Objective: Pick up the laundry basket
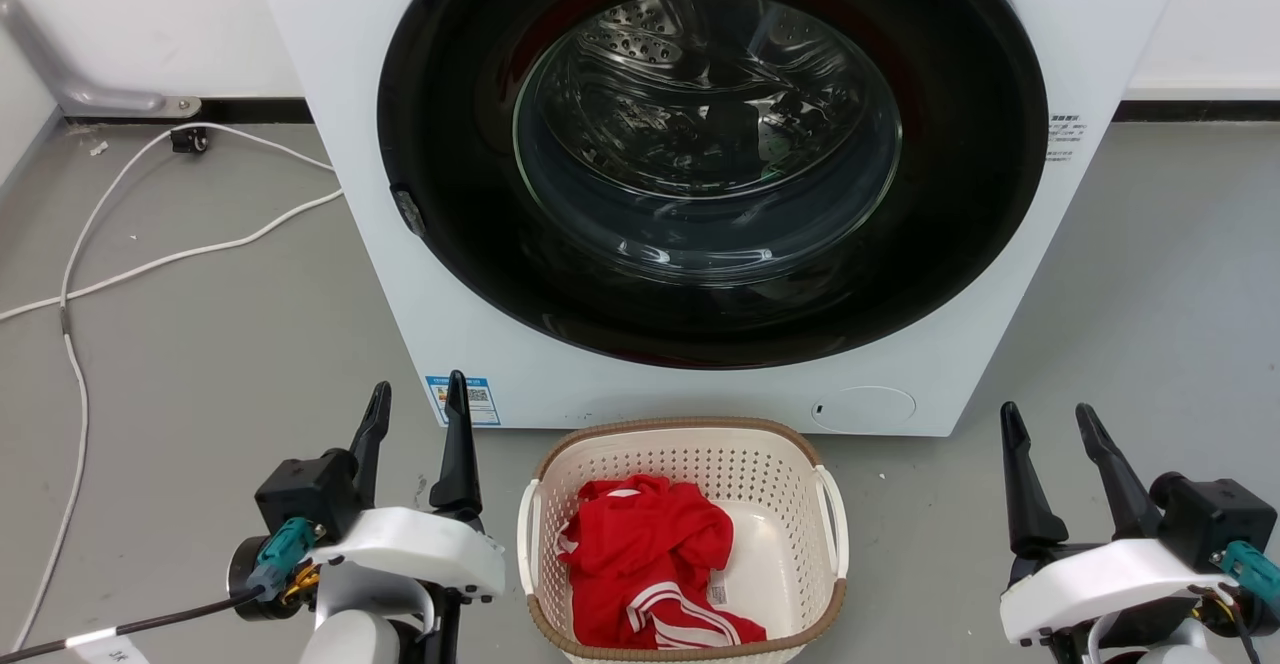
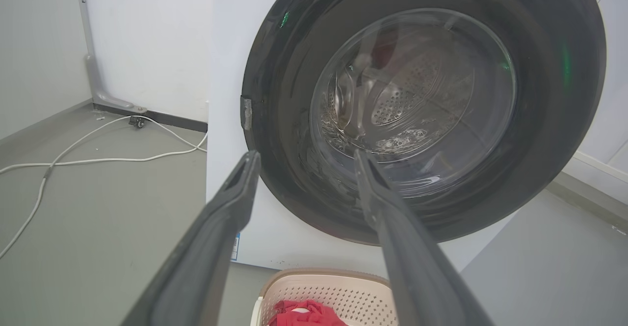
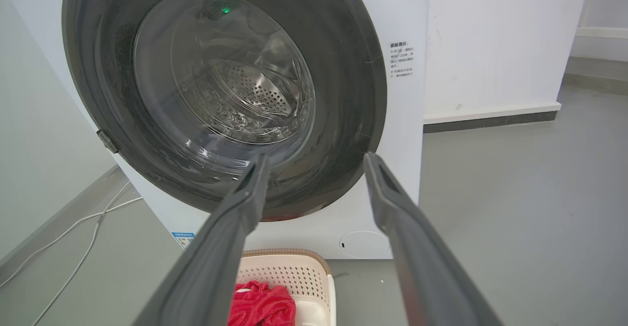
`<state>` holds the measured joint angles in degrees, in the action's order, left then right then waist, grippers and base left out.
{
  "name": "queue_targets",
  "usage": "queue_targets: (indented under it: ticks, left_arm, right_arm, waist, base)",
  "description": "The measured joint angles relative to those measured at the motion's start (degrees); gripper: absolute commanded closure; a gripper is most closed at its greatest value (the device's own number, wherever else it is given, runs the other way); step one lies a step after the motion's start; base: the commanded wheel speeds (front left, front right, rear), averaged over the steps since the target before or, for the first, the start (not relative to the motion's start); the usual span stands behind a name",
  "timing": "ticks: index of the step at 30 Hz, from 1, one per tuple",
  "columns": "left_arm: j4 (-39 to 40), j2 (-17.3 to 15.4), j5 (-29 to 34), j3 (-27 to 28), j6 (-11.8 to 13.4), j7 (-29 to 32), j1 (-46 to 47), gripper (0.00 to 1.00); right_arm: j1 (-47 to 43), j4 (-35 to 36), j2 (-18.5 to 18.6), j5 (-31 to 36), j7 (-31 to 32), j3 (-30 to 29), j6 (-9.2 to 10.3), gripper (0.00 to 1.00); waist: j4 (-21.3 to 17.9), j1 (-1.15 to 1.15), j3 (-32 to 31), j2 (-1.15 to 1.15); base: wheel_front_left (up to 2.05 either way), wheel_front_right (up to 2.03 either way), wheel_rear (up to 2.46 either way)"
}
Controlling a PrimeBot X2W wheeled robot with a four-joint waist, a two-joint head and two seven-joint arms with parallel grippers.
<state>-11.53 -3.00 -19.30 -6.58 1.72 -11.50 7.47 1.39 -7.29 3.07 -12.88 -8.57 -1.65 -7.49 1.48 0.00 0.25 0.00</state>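
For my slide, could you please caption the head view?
Left gripper and right gripper, open, flank the basket before the washing machine.

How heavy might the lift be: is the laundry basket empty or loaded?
Loaded: a red, white-striped garment lies inside the laundry basket, its bottom partly bare.

My head view looks forward and down from above, facing the washing machine [image 1: 330, 94] square-on at close range. The laundry basket [image 1: 700, 464] lies at bottom centre, the left gripper [image 1: 420, 386] at lower left, the right gripper [image 1: 1046, 412] at lower right. My left wrist view sits lower and looks along its own fingers [image 2: 216, 228], more level, at the machine's door from its left side. My right wrist view does the same from the right side. All three views share the door glass and drum. Both wrist views catch the basket's far rim at their bottom edge. The white cable [image 1: 150, 264] on the floor [image 1: 1150, 294] appears in all three.
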Motion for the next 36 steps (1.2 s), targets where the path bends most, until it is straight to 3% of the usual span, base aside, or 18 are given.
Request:
queue_targets:
  ticks: [12,36]
  left_arm:
    - [-0.8,0.0,6.3,-0.7,0.4,-1.4,0.5,0.0]
    - [-1.9,0.1,13.1,-2.4,1.6,-3.4,1.0,0.0]
  right_arm:
    - [-0.6,0.6,-0.1,5.5,-0.3,0.1,-0.01,0.0]
    - [-1.4,2.2,-0.1,14.0,-1.6,0.0,-0.01,0.0]
  waist:
    - [0.2,0.0,-0.1,0.0]
    - [0.8,0.0,0.4,0.0]
  base:
    - [0.0,0.0,0.0]
    - [0.0,0.0,0.0]
